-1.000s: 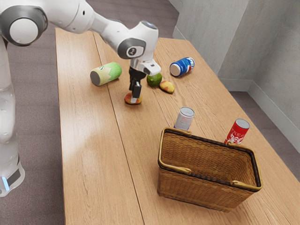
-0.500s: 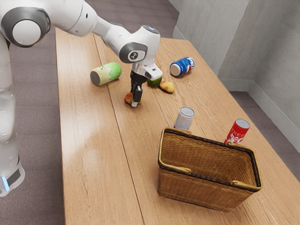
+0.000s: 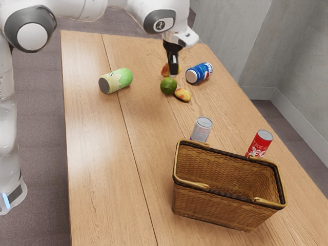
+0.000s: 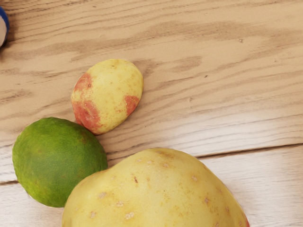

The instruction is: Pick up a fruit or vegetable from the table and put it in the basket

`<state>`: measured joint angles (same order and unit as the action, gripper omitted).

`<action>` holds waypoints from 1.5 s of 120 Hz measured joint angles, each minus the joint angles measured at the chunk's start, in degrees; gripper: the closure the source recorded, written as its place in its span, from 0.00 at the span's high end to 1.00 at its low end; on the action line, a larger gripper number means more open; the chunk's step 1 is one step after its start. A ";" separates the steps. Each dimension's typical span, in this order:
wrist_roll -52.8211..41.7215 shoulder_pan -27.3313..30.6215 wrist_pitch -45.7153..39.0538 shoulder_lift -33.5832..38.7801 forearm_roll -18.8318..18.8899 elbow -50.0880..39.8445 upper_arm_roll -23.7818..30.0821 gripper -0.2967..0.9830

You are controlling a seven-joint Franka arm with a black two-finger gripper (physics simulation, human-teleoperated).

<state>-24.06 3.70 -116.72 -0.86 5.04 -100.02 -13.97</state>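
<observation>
Wooden table [image 3: 102, 154]: basket [image 3: 220, 207], four cans [image 3: 120, 80], green fruit [image 3: 168, 86] beside yellow-red fruit [image 3: 183, 95].

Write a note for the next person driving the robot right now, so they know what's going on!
Gripper: the fingers are shut on a yellow-and-red fruit, held up over the table's far part in the exterior view.
Where things are: the basket stands on the table, with a silver can and a red can upright beside it. A green fruit and a smaller yellow-and-red fruit lie near each other on the table.
Done: one fruit picked up.
Left: carry it over the basket, lower it in and let go. I'd stay high over the rim and handles.
</observation>
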 joint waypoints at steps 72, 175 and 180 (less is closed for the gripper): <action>-5.30 -10.67 9.25 -26.29 12.78 42.27 38.05 0.49; -3.92 -14.86 11.67 -23.57 9.83 33.07 31.19 0.74; -0.72 -14.67 15.64 -15.86 8.59 30.07 26.88 0.75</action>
<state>-24.79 -10.97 -101.08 -16.72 13.62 -69.95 12.91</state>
